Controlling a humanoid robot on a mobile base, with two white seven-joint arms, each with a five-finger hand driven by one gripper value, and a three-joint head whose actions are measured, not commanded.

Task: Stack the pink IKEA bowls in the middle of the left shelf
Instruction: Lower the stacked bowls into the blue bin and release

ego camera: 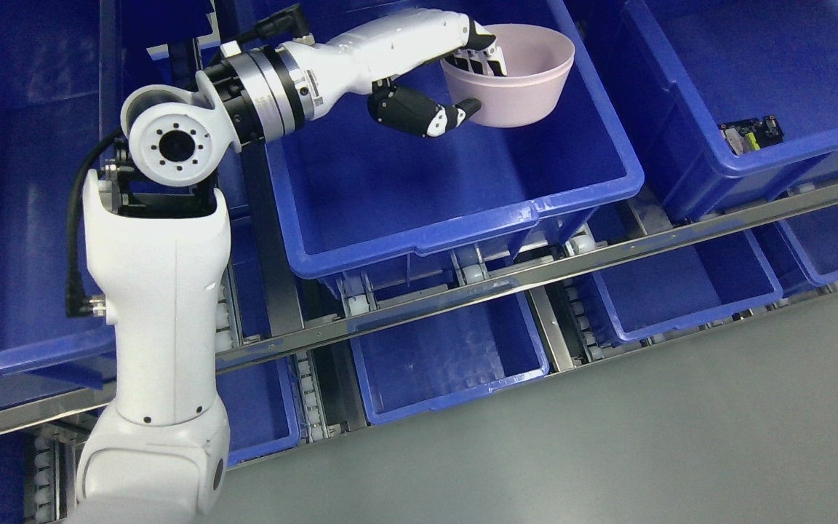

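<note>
A pink bowl (517, 80) sits upright in the back of the middle blue bin (463, 211) on the shelf. My left hand (473, 76) reaches into that bin from the left and is shut on the bowl: its fingers (483, 54) hook over the near rim into the bowl, and the thumb (426, 113) presses the outer wall. The white left arm rises from the bottom left of the head view. I see only this one bowl. The right arm does not show.
A blue bin (753, 94) to the right holds a small electronic part (750, 135). Another blue bin (19, 182) stands at the left. Lower blue bins (448, 356) sit beneath the metal shelf rail (535, 273). Grey floor (644, 437) fills the lower right.
</note>
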